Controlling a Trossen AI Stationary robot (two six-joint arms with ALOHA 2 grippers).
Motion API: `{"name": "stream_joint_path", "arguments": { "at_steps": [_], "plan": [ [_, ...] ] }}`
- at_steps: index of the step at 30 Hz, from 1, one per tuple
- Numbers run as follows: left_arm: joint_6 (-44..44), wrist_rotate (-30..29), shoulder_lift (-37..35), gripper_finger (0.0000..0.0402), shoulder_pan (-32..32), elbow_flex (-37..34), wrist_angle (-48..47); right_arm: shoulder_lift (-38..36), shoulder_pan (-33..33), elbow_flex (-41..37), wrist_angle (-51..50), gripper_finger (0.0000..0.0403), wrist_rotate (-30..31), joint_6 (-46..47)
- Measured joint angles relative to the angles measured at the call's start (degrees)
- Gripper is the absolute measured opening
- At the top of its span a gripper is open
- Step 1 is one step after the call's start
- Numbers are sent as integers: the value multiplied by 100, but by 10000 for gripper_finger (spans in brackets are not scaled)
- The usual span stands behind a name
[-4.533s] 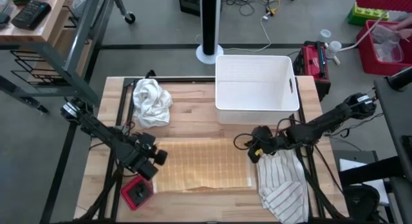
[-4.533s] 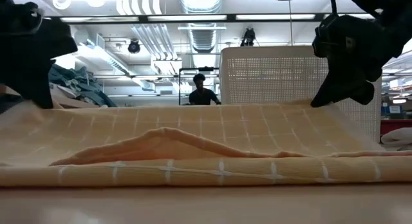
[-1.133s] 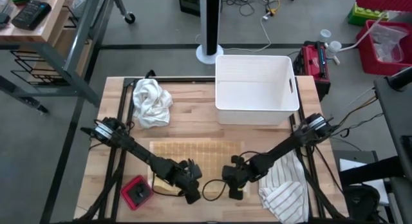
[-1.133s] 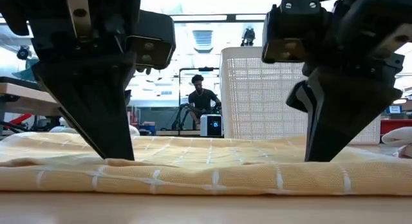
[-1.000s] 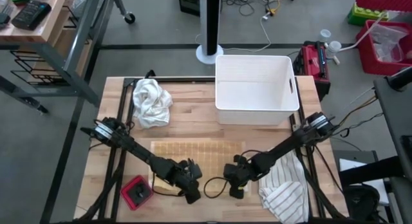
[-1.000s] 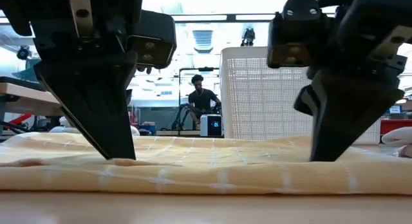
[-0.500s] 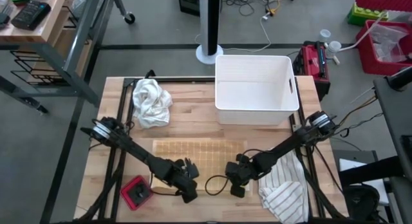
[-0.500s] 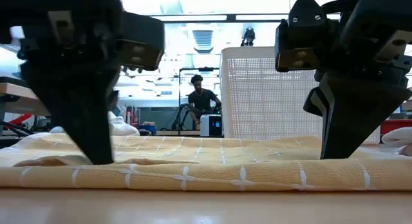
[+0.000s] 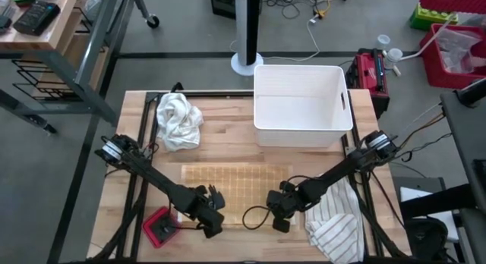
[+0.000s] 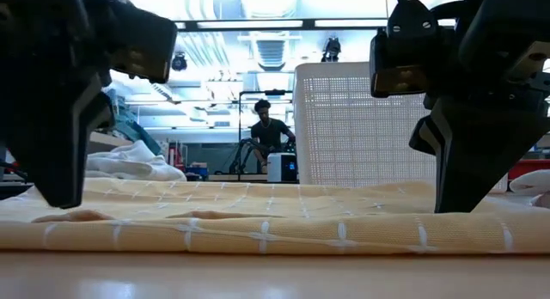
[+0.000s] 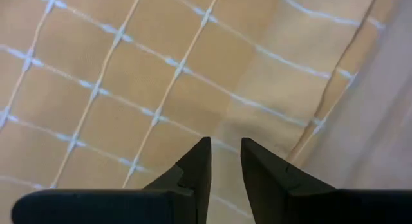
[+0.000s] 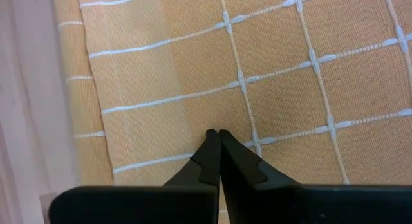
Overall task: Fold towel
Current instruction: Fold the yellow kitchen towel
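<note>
1. The yellow towel (image 9: 231, 190) lies folded flat on the wooden tabletop (image 9: 228, 143), near its front edge and between the two arms.
2. The left end effector (image 9: 211, 212) sits over the towel's front-left corner. Its fingers (image 11: 196, 166) stand slightly apart with a narrow gap, tips just above the cloth; nothing is pinched between them.
3. The right end effector (image 9: 278, 205) sits at the towel's front-right edge. Its fingers (image 12: 212, 156) are pressed together, tips against the cloth, with no fold of towel caught between them.
4. A red and black device (image 9: 161, 227) rests at the front-left of the tabletop, just beside the left arm.
5. A striped cloth (image 9: 334, 218) lies on the front-right part of the tabletop.
6. A crumpled white cloth (image 9: 178, 121) lies at the rear left.
7. A white bin (image 9: 302, 105) stands at the rear right, well apart from the towel.
8. In the low view, a person (image 10: 268, 131) shows in the room beyond the tabletop.
</note>
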Motion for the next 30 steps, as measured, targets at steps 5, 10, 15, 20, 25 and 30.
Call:
{"name": "stream_joint_path", "arguments": {
  "at_steps": [5,10,15,20,25,30],
  "plan": [
    [-133,321,-7,75,-18,-164,-151,0,0,0,-6,0,0,2],
    [-265,473,-45,75,-34,-386,-77,-2,0,0,-27,0,-4,70],
    [-336,500,-90,75,-60,-423,-53,-13,0,0,-101,0,-39,92],
    [-539,387,-268,75,-102,-438,-189,-28,2,-1,-151,0,-109,88],
    [-614,265,-278,75,-90,-433,-124,-192,44,-38,-246,0,-6,57],
    [-680,-14,-393,75,-110,-338,-96,-646,103,-86,-452,0,207,-97]
  ]
}}
